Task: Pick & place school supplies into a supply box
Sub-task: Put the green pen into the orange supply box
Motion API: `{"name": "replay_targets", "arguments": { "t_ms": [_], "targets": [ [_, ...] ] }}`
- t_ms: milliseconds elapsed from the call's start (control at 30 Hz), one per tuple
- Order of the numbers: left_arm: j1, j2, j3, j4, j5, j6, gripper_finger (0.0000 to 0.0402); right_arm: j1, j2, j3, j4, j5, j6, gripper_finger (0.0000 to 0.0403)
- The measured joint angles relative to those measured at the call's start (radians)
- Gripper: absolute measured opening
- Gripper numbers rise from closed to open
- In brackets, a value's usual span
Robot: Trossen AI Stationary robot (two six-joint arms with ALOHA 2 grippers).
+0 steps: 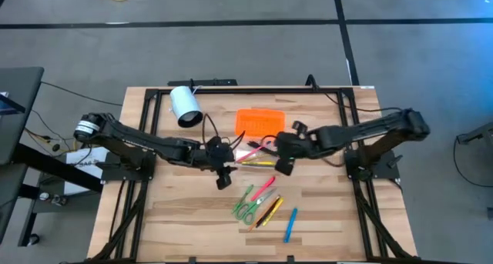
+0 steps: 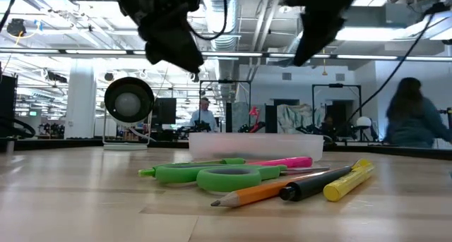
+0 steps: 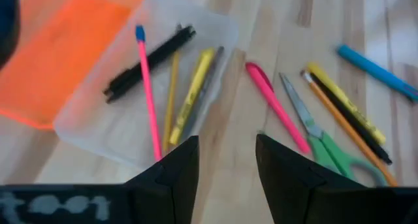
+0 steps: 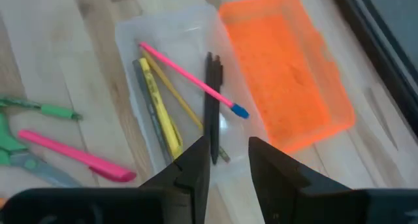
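The supply box, a clear tray [image 3: 140,87], lies mid-table with its orange lid [image 1: 259,121] beside it on the far side. In the tray lie a black pen [image 4: 212,103], a pink pencil [image 4: 189,80], a yellow pencil and a yellow highlighter. Loose school supplies lie nearer the front edge: green scissors [image 1: 245,208], a pink marker [image 3: 277,106], a yellow highlighter, a black pen, an orange pencil and a blue marker [image 1: 290,224]. My left gripper [image 3: 225,165] hovers open by the tray's near left corner. My right gripper [image 4: 228,162] hovers open above the tray's right end.
A white lamp stands on its base at the table's far left, clear of both arms. Bare wood lies left of the tray and along the front edge. People [image 2: 413,118] show in the room behind the table.
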Motion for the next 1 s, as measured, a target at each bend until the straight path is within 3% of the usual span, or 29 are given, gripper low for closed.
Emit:
{"name": "replay_targets", "arguments": {
  "t_ms": [267, 567, 800, 1000],
  "targets": [
    [-0.039, 0.119, 0.0, 0.137, 0.102, -0.101, 0.0142, 0.093, -0.29, -0.261, 0.135, 0.022, 0.12, 0.01],
    [-0.078, 0.218, 0.0, 0.211, 0.128, -0.224, 0.0142, 0.289, -0.591, -0.521, 0.437, 0.027, 0.12, 0.01],
    [-0.125, 0.311, 0.018, 0.252, 0.124, -0.326, 0.0142, 0.353, -0.69, -0.617, 0.434, 0.039, 0.192, 0.01],
    [-0.18, 0.409, 0.068, 0.249, 0.124, -0.334, 0.0142, 0.392, -0.695, -0.643, 0.442, 0.055, 0.2, 0.01]
  ]
}}
